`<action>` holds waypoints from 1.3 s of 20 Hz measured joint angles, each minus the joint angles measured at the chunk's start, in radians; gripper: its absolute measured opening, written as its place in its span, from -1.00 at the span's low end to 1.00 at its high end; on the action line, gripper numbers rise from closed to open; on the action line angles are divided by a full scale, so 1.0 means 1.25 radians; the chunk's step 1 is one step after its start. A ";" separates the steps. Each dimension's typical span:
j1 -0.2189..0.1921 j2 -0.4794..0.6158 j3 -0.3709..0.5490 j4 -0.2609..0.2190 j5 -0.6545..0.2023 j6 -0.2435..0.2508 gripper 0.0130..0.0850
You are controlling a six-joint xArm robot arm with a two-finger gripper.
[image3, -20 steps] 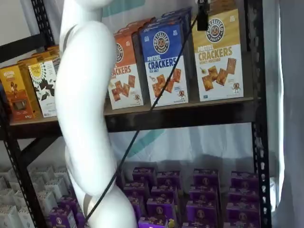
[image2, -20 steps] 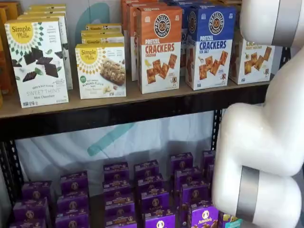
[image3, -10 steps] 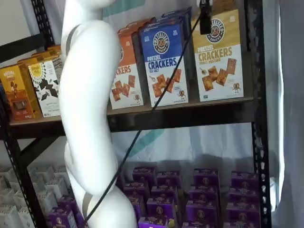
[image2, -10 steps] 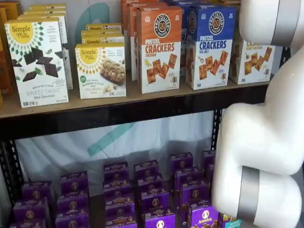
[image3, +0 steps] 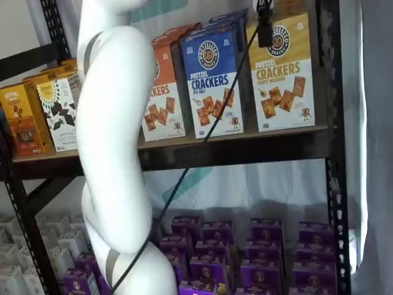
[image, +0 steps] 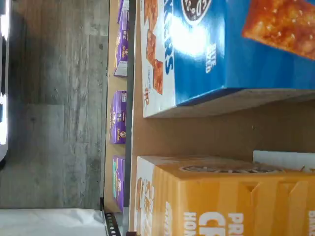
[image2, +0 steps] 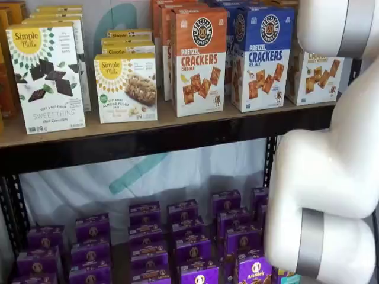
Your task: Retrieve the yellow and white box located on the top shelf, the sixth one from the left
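The yellow and white box [image3: 284, 74] stands upright at the right end of the top shelf [image3: 245, 150], just beside the blue-topped pretzel crackers box [image3: 213, 80], and I judge I am in the approach step, with nothing gripped yet. The tool [image3: 264, 27] hangs from the upper edge in a shelf view as a single dark finger with the cable [image3: 202, 132] trailing from it, in front of the box's upper face. I cannot make out a gap there, but I read the jaws as standing fully apart, holding nothing. Next I need to line the jaws up with the box and move in without nudging the blue neighbour.

The wrist view shows the bare shelf board between the two boxes and the yellow box's top flap [image: 226, 196], which neither shelf view gives me. In a shelf view the white arm [image2: 331, 171] hides part of that box [image2: 314, 74].
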 joint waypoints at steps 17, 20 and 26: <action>0.001 -0.014 0.029 -0.004 -0.011 -0.002 0.67; -0.003 -0.010 0.022 0.004 -0.007 -0.002 0.44; -0.012 -0.001 -0.007 0.017 0.031 -0.001 0.44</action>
